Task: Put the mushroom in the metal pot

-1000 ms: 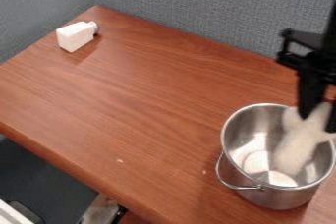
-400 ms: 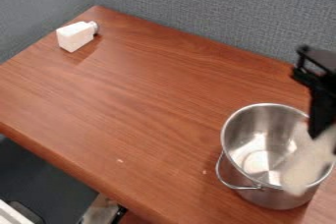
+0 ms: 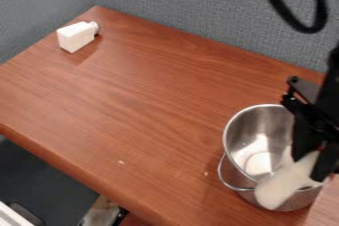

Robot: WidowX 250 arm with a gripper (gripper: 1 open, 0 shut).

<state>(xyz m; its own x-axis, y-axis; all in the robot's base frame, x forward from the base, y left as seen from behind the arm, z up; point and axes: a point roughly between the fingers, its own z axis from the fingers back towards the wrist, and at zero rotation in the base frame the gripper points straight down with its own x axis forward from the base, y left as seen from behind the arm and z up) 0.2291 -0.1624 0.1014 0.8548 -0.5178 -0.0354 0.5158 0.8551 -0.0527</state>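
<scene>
Broad stretch of bare reddish-brown wooden table point(image 3: 146, 81) lay open through the middle and left, passable from any side. Far left corner taken by a small white rectangular block point(image 3: 77, 37), close to the edge. Near right corner filled by the shiny cylindrical metal pot point(image 3: 252, 146); its mouth partly blocked by the black gripper point(image 3: 307, 156) reaching down over the right rim.

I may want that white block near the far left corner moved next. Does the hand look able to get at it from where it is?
Probably yes. The white block sits alone on open table, nothing beside it. The hand is across the table, down at the metal pot, and must lift clear first.
</scene>
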